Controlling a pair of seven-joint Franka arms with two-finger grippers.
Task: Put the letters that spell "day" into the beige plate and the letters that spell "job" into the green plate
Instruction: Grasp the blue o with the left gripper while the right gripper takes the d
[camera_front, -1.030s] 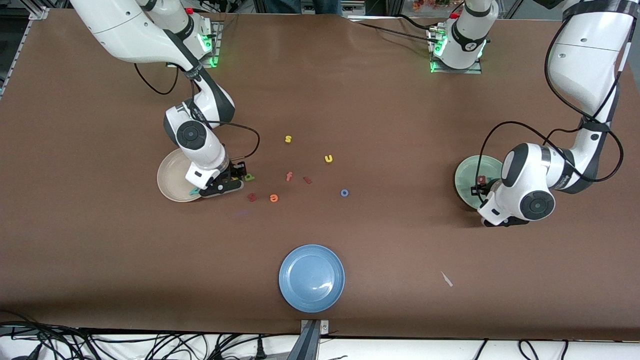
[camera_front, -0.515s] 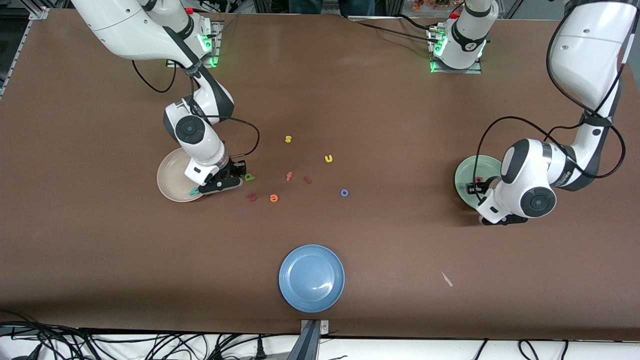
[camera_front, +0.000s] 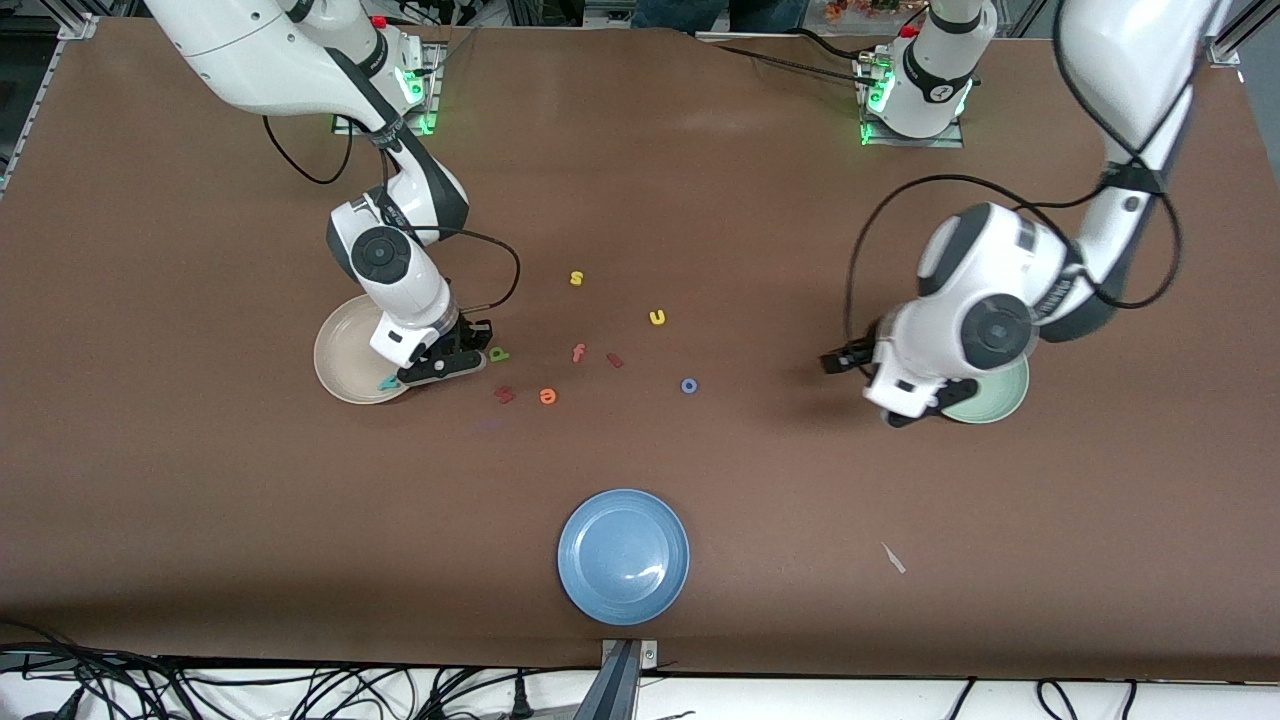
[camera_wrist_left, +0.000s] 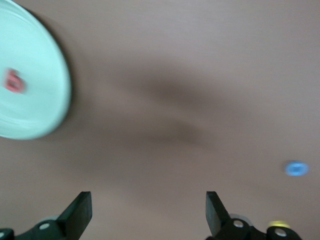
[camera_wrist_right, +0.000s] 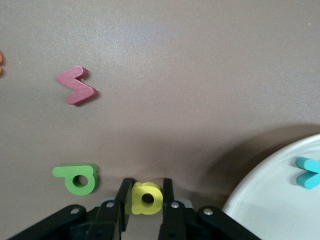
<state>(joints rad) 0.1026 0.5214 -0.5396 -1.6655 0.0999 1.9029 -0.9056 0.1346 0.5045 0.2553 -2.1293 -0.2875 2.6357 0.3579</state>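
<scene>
My right gripper (camera_wrist_right: 145, 200) pinches the yellow "a" (camera_wrist_right: 146, 198) low at the table, just beside the beige plate (camera_wrist_right: 270, 200), whose rim lies toward the right arm's end; the teal "y" (camera_wrist_right: 308, 172) is already in it. The green "d" (camera_wrist_right: 77, 178) lies flat beside my fingers, stem along the table. My left gripper (camera_wrist_left: 147, 215) hangs spread and empty beside the green plate (camera_wrist_left: 30, 75) holding the "b" (camera_wrist_left: 13, 81); the blue "o" (camera_wrist_left: 296, 168) is nearer to it
</scene>
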